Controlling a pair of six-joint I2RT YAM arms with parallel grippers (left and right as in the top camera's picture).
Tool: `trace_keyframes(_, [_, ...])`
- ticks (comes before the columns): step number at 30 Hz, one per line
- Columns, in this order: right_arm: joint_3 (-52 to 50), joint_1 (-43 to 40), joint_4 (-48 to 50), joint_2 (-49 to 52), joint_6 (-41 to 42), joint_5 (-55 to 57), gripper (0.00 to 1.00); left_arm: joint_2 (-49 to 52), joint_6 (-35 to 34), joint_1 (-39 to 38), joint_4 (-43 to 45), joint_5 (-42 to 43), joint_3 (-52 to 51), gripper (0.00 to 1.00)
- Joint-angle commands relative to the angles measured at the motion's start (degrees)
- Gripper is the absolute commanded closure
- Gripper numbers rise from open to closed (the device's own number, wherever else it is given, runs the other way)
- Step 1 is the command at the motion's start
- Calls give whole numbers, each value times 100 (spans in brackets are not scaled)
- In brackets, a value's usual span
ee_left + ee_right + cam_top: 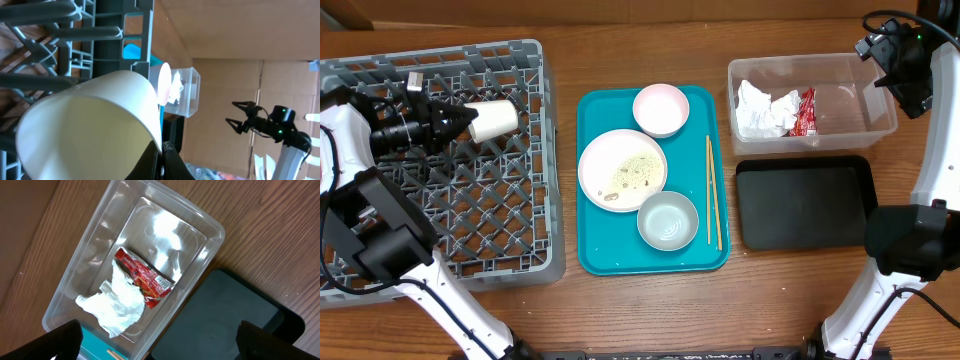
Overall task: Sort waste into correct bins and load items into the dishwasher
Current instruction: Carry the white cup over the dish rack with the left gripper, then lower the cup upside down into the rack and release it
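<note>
We found the small white cup on its side over the large square grey plastic dish rack, near its far right corner. Its rim was pinched in the closed left gripper. The left arm lay level across the rack. The right gripper hung wide apart, holding nothing, above the clear plastic rectangular tub, which contained 1 crumpled white napkin and 1 small red wrapper.
</note>
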Motion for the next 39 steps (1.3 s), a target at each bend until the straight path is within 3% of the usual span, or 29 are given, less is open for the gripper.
trace_keyframes(1, [7,-11,20,-37,24,55,0,68,-142,37,76,-765,-190,92])
trace_keyframes(5, [7,-11,22,-37,24,55,0,61,-424,46,33,-1250,-177,91])
trace_keyframes(10, [7,-11,22,-37,24,55,0,61,-1158,57,-70,-2590,17,92])
trace_keyframes(15, [7,-11,22,-37,24,55,0,61,-1453,57,-358,-2946,363,94])
trace_keyframes(20, [7,-11,22,-37,24,55,0,61,-2118,55,-595,-4013,697,90])
trace_keyframes(26, [7,-11,22,-37,24,55,0,59,-2398,61,-774,-4498,721,78])
trace_keyframes(39, [7,-11,22,-37,24,55,0,-356,-3073,-15,-1578,-5257,2376,75])
